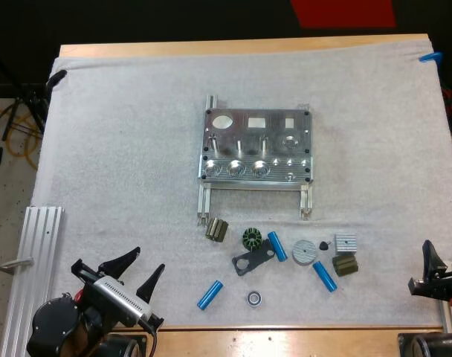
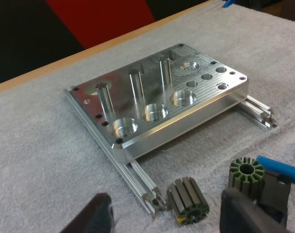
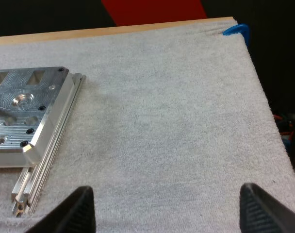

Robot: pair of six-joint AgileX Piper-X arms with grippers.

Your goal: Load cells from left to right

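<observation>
Starting at the left gripper (image 1: 152,258): spread wide, clamping nothing, hanging well off the fixture's (image 1: 256,145) near left corner and aimed toward it. Moving outward to the nearest blue cell (image 1: 210,294): lying flat on the mat (image 1: 122,149) on the fixture's near side, roughly in line with the fixture's left edge and well short of it. Worth noting the long axis: slanted, near end pointing away from the fixture and toward its left, far end toward the fixture and its right. Probably calls for a wrist turn, to bring the fingers across the barrel and not along it. Further out, a second cell (image 1: 276,245), lying close to the fixture's near rails, just beside a ribbed dark part (image 2: 236,178) in the left wrist view. Then a third cell (image 1: 324,276), set more toward the fixture's right side and farther from its rails. Over to the right gripper (image 1: 421,268): also open, also empty, well clear of the fixture's near right corner, facing bare mat beside the fixture's right rail. Nearer to the third cell, but far from the slanted one. Going by the task, first up should be the leftmost pocket (image 1: 211,168) in the fixture's near row, looking empty from here. Looks like the left arm's job, being nearer to both that cell and that pocket.
</observation>
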